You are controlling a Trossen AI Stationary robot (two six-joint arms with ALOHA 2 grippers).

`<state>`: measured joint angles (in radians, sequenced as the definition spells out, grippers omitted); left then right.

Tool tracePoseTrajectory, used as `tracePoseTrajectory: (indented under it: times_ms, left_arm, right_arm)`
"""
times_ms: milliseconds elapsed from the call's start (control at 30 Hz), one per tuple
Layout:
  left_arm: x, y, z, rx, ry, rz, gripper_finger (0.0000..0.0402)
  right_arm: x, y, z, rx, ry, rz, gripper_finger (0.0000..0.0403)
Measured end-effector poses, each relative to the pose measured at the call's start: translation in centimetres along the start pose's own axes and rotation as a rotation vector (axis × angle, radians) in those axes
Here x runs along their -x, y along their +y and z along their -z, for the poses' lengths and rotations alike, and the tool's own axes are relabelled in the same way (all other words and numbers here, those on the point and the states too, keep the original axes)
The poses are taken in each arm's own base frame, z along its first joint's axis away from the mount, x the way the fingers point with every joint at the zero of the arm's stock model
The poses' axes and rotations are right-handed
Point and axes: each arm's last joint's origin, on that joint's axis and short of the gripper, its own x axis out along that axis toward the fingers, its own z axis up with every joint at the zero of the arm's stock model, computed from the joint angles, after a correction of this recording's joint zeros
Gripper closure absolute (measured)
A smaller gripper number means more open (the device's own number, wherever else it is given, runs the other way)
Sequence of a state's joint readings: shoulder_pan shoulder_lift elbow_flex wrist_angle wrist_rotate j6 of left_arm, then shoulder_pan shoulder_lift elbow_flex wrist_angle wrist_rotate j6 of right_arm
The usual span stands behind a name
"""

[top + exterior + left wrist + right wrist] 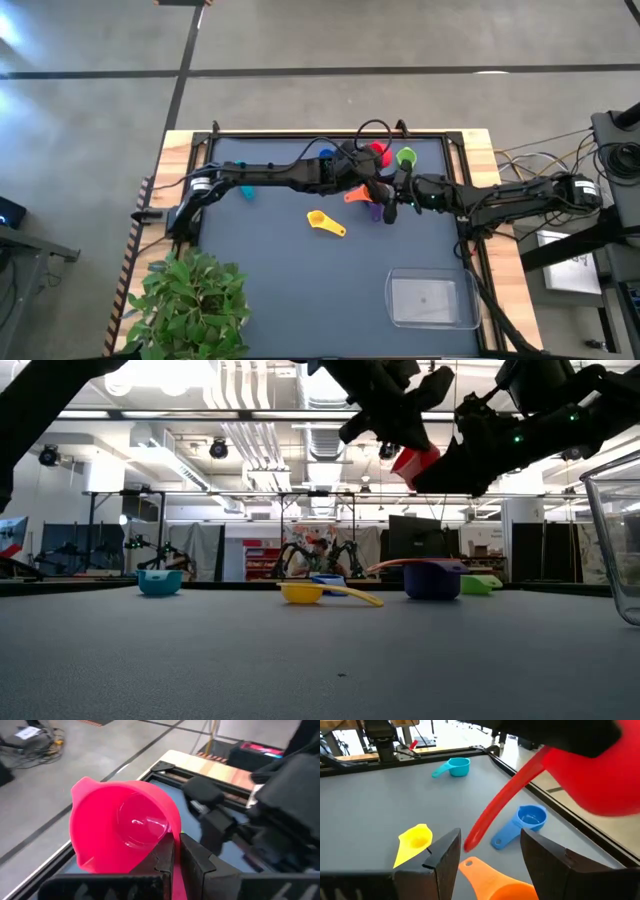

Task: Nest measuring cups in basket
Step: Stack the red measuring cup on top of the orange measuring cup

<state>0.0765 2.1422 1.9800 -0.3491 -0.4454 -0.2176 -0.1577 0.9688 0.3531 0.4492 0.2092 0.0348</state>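
The red measuring cup (378, 151) hangs in the air over the table's far middle, with my left gripper (366, 162) shut on it. My right gripper (490, 852) stands open just to its right; the free end of the red handle (472, 840) hangs in front of its fingers, apart from them. On the table lie the orange cup (355, 195), purple cup (375, 210), green cup (405, 157), blue cup (325, 154), teal cup (245, 192) and yellow cup (325, 222). The clear basket (395, 300) stands at the near right. My left gripper pinches the red cup's handle where it joins the bowl (174, 851) between its two fingers. The fingers come from the table's left, slanting a little downward. The cup is lifted clear of the table and tilted, with the handle's free end slanting down.
A potted green plant (190, 300) stands at the table's near left corner. Cables (375, 128) loop over the far middle. A raised frame (330, 135) borders the dark mat. Open mat lies between the yellow cup and the basket.
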Motion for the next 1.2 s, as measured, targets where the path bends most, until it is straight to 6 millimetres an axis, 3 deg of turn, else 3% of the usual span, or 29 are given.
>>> tracePoseTrajectory:
  times_ms: [367,467,667,967,1200]
  left_arm:
    - [0.03,-0.2,-0.23,0.017,-0.007,0.064,0.04]
    - [0.04,-0.19,-0.24,0.018,-0.008,0.062,0.04]
    - [0.09,-0.14,-0.28,0.02,-0.009,0.054,0.0398]
    - [0.05,-0.04,-0.1,0.011,0.012,0.061,0.0371]
    - [0.84,0.48,0.58,-0.088,0.154,0.033,0.0328]
  right_arm:
    - [0.01,-0.03,-0.07,0.046,-0.01,0.017,0.0225]
    - [0.01,-0.05,-0.07,0.046,-0.01,0.021,0.0264]
    - [0.01,-0.08,-0.02,0.033,-0.006,0.032,0.038]
    - [0.02,-0.11,0.33,-0.03,0.028,0.036,0.0394]
    - [0.22,-0.57,0.61,-0.121,0.08,0.082,0.0395]
